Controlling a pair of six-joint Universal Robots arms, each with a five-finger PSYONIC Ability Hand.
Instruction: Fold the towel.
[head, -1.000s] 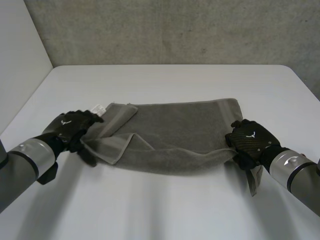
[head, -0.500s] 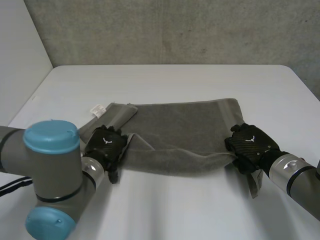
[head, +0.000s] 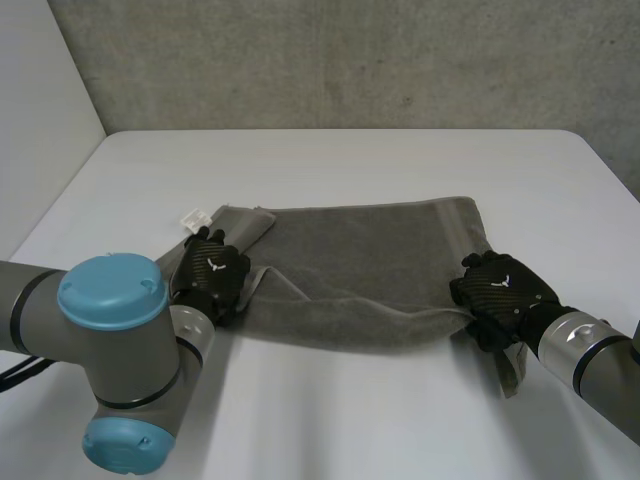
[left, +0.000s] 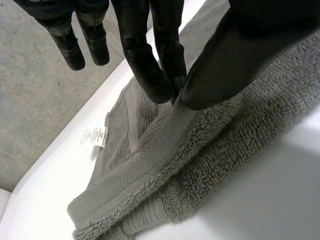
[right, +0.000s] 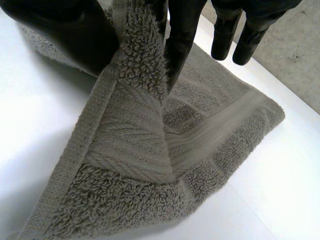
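Two hands (head: 213, 272) (head: 500, 288) on one towel (head: 370, 250)

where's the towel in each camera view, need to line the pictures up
Head view: the towel lies across the white table, with the left robot hand at its left end and the right robot hand at its near right corner.
Left wrist view: towel pinched at that hand's fingertips, spreading beneath.
Right wrist view: towel draping from that hand's pinch.
Shared landmark: the white table under the towel.
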